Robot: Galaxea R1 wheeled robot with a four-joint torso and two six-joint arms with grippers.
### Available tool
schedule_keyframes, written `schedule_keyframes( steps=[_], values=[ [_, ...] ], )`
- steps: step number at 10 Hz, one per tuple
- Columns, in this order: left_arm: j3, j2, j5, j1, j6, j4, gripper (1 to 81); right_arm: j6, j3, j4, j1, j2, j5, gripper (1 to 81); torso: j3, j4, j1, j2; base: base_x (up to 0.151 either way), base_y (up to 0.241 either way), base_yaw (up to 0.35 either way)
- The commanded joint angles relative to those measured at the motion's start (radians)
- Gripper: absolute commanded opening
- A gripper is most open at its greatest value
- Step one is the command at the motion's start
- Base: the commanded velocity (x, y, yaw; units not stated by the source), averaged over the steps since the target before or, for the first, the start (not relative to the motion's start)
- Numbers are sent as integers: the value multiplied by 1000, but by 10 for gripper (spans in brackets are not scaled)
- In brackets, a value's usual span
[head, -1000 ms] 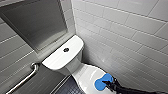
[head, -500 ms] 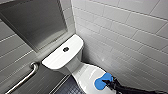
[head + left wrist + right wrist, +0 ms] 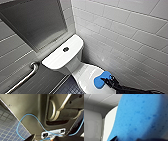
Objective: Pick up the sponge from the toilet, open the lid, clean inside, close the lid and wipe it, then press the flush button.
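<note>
Sponge point(image 3: 101, 79) on lid point(image 3: 83, 73), long axis slanting wallward — right gripper point(image 3: 108, 80) at its edge.

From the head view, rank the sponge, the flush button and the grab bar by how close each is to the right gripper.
1. Sponge: right at the right gripper, lying on the toilet lid.
2. Flush button: farther back, on top of the tank.
3. Grab bar: farthest, on the wall on the far side of the toilet.
</note>
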Motion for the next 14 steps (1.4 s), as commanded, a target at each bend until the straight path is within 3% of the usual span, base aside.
schedule_keyframes(
  steps=[1,3,4,7,9,13,14],
  values=[
    [1,0,85,37,1,-10,811,0,-33,11,58,-4,-81,811,0,0,0,0,0,0,0],
    [1,-2,85,37,1,-10,811,0,-35,12,50,-2,-69,811,0,0,0,0,0,0,0],
    [1,-2,85,37,1,-10,811,0,-36,12,48,-2,-69,10,0,0,0,0,0,0,0],
    [1,1,85,38,1,-10,811,-2,-36,8,54,-12,-75,10,0,0,0,0,0,0,0],
    [3,4,85,37,2,-9,811,3,82,-66,70,-74,-61,10,0,0,0,0,0,0,0],
    [1,10,74,37,2,-9,811,1,359,-92,125,-222,-57,10,0,0,0,0,0,0,0],
    [3,12,74,37,4,-7,811,1,385,-94,133,-237,-58,10,0,0,-64,100,0,0,0]
  ],
)
